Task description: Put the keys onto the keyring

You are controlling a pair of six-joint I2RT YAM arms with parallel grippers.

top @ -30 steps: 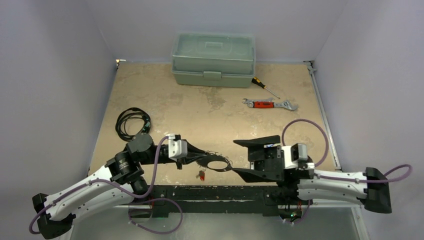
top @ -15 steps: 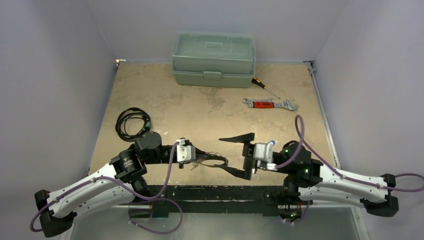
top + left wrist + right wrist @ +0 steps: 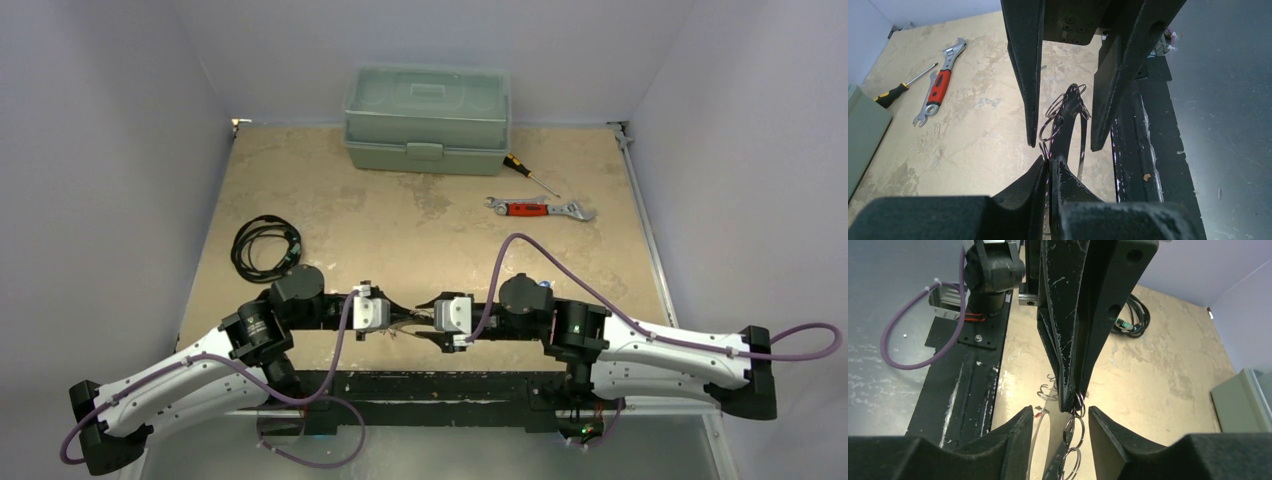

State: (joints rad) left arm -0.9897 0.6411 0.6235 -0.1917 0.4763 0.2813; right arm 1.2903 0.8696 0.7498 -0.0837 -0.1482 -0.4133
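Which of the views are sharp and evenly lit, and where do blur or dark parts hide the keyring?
Top external view: soft, even light, no hard shadows, but the keyring is too small to make out. Left wrist view: the left gripper is dark and blurred up close, the wrench sharp. Right wrist view: the right gripper is blurred, the keyring glints.

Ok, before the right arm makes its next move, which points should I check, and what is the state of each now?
1. Left gripper shut on the keyring: ok.
2. Right gripper open, its fingers either side of the keyring: ok.
3. Key held ready for threading: not ok, neither gripper holds one.
4. Loose keys located: cannot tell; only a red tag shows below.
5. Wrench and screwdriver far from both arms: ok.
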